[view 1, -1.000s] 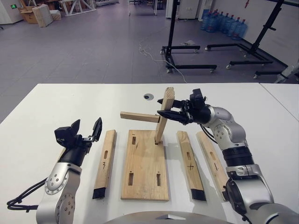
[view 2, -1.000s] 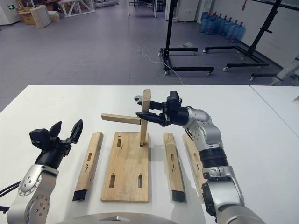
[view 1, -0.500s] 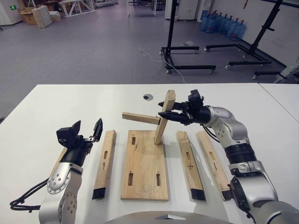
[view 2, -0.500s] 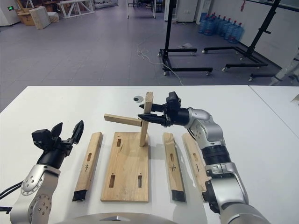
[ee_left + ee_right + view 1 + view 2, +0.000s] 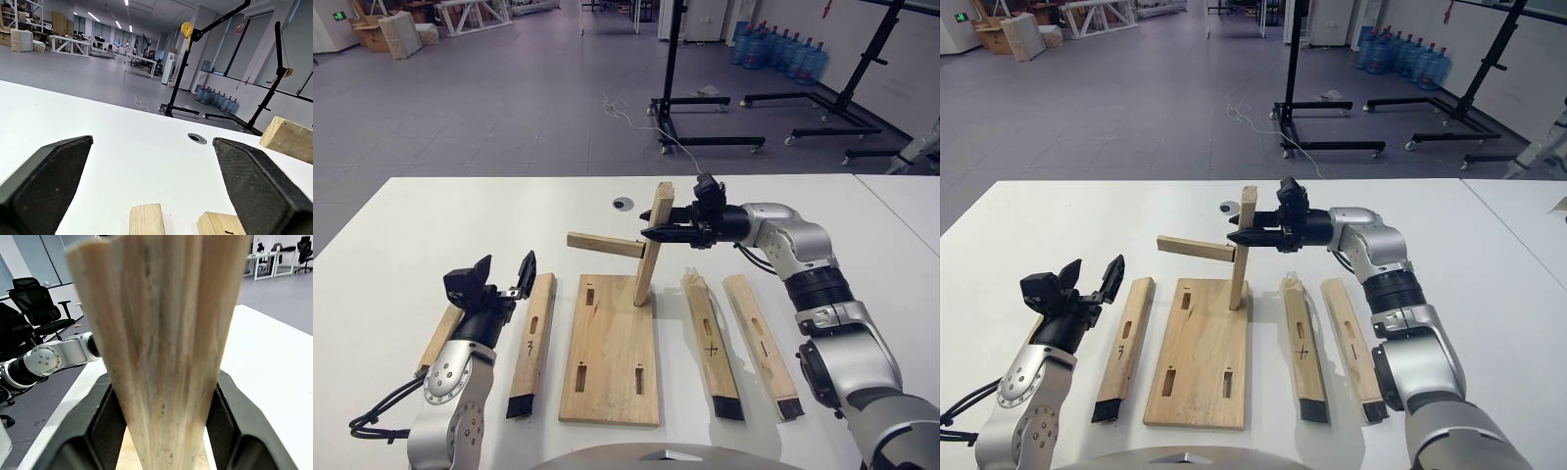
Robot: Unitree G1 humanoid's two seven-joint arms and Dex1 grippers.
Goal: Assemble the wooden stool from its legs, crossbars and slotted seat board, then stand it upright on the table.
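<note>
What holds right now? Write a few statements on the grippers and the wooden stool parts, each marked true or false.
The right gripper is shut on the upright wooden leg. True.
The left gripper holds a wooden piece. False: it is open and empty.
A short wooden crossbar juts from the upright leg toward the robot's left. True.
Every leg stands on the slotted wooden seat board. False: flat wooden legs lie on the white table beside it.
</note>
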